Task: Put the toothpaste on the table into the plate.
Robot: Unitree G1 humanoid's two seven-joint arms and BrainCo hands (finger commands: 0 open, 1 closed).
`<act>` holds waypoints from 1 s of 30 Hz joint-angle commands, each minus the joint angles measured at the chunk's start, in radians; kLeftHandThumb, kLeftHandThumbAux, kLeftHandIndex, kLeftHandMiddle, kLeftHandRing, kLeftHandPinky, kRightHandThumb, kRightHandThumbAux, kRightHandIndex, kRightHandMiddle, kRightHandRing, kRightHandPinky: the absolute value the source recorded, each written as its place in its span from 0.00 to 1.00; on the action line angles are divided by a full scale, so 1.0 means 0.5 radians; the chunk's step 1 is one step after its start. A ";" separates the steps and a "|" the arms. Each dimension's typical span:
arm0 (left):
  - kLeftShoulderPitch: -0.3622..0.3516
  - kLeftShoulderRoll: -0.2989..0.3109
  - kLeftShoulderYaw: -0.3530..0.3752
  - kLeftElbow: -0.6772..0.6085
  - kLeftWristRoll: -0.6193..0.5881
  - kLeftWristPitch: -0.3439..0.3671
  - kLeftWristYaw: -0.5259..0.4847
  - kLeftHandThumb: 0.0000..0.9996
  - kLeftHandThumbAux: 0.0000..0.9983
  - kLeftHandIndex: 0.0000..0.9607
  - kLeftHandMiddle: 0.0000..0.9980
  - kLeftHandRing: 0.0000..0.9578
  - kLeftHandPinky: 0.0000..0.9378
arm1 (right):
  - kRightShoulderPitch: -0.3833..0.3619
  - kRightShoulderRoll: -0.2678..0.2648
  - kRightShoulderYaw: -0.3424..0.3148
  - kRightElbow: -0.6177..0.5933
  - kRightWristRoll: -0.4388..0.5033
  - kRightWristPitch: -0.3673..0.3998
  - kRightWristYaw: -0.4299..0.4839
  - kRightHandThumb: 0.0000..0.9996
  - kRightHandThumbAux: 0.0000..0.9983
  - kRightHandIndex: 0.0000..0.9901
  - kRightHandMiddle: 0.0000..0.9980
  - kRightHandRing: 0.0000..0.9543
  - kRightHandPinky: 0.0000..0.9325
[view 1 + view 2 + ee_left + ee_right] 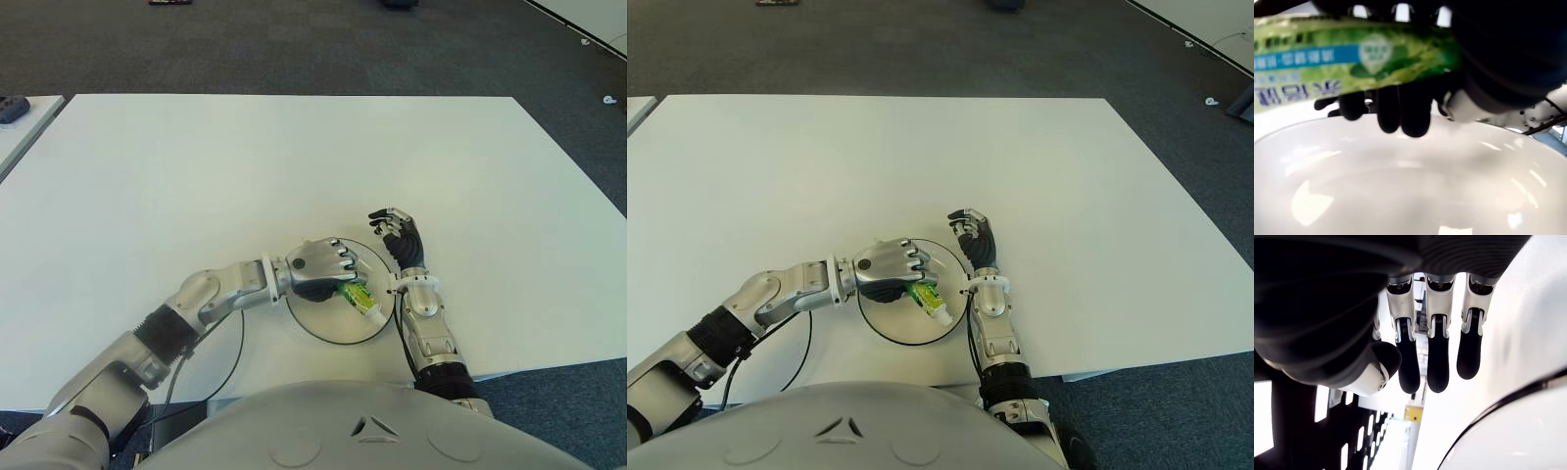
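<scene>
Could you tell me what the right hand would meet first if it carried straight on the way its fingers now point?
Probably nothing: the right hand, beside the plate, points away from the robot across bare table, which looks free to its far edge.

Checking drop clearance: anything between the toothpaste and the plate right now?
Nothing visible. The left robot hand holds the toothpaste directly over the plate, and the left wrist view shows only bare plate beneath the tube. The right robot hand shows beside the plate's right rim, holding nothing.
</scene>
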 commanded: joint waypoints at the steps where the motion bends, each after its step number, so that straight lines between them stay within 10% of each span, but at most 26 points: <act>1: 0.009 0.016 0.046 0.036 -0.049 -0.015 0.047 0.71 0.71 0.46 0.78 0.79 0.77 | -0.004 0.001 -0.009 0.031 -0.001 0.005 -0.012 0.71 0.73 0.42 0.41 0.42 0.44; 21: 0.048 0.049 0.074 -0.042 0.119 0.111 0.144 0.68 0.73 0.42 0.32 0.33 0.32 | -0.007 -0.009 -0.009 0.060 0.010 -0.047 0.002 0.71 0.73 0.42 0.42 0.43 0.45; 24: 0.039 0.048 0.064 -0.027 0.103 0.107 0.134 0.34 0.78 0.21 0.22 0.24 0.25 | -0.009 -0.009 -0.010 0.064 0.012 -0.048 0.003 0.71 0.73 0.42 0.41 0.43 0.45; 30: 0.020 0.038 0.057 0.014 0.071 0.106 0.110 0.18 0.81 0.04 0.09 0.11 0.11 | -0.005 -0.004 -0.011 0.052 0.025 -0.036 0.011 0.71 0.73 0.42 0.41 0.42 0.45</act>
